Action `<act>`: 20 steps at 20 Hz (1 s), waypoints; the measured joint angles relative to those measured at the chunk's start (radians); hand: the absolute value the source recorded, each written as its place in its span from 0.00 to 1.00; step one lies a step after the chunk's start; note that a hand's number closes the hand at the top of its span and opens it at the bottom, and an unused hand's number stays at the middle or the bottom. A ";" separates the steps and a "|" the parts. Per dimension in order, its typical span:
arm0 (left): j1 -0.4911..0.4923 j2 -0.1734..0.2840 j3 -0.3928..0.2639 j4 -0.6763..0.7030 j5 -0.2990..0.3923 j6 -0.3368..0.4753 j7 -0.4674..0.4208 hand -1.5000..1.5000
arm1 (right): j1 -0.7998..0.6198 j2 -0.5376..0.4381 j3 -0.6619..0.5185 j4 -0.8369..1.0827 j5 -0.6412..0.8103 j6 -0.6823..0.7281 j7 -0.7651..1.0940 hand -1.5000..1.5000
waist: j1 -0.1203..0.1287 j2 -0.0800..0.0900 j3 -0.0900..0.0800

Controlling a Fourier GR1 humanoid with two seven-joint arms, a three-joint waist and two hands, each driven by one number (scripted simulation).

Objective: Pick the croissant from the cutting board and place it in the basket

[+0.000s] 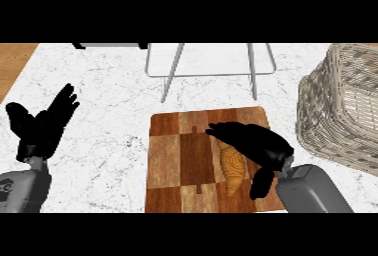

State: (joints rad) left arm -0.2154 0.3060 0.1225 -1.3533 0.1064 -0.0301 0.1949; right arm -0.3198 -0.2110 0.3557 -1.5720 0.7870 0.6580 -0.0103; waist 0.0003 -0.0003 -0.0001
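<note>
Two hands show. Nearest, the right hand (255, 145) lies over the croissant (232, 170) on the cutting board's (181, 165) right half, fingers extended over it; the pastry's long axis runs near-to-far, directly beneath that palm. Resting open by the counter's (103, 90) left edge, the left hand (40, 125) is farther off. Beyond, rightward, the wicker basket (343, 110) waits.

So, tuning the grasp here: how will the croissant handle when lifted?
Probably light and crushable: the croissant looks like flaky pastry. Its tapered, curved shape lies flat on the board, so rolling seems unlikely. The right hand covers part of it, so its full shape is unclear.
</note>
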 measured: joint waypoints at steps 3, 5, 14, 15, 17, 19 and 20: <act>0.012 0.008 0.013 -0.031 -0.001 -0.012 0.018 0.50 | 0.014 0.014 0.013 0.003 0.046 -0.022 0.003 0.00 | 0.001 0.000 0.000; 0.015 0.005 0.016 -0.041 -0.003 -0.015 0.028 0.50 | 0.029 0.007 0.018 0.019 0.079 -0.051 -0.018 0.00 | 0.001 0.000 0.000; 0.023 -0.029 0.017 -0.044 -0.033 -0.014 0.020 0.50 | 0.013 0.018 0.068 0.106 0.213 -0.107 -0.075 1.00 | 0.002 0.000 0.000; 0.025 -0.036 0.011 -0.056 -0.040 -0.006 0.030 0.50 | -0.002 0.022 0.074 0.127 0.229 -0.117 -0.085 1.00 | 0.003 -0.001 -0.001; 0.015 -0.033 0.021 -0.043 -0.038 -0.011 0.026 0.50 | 0.009 0.025 0.091 0.123 0.260 -0.134 -0.089 1.00 | 0.001 -0.004 -0.002; 0.003 -0.033 0.026 -0.038 -0.037 -0.016 0.034 0.50 | 0.000 0.037 0.091 0.151 0.283 -0.158 -0.108 1.00 | 0.001 -0.006 -0.004; -0.007 -0.037 0.027 -0.021 -0.041 -0.013 0.028 0.50 | -0.005 0.037 0.091 0.162 0.291 -0.166 -0.122 1.00 | 0.002 -0.007 -0.004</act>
State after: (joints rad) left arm -0.2228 0.2686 0.1498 -1.3748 0.0651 -0.0436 0.2226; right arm -0.3245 -0.1742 0.4465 -1.4104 1.0785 0.4918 -0.1320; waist 0.0018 -0.0077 -0.0039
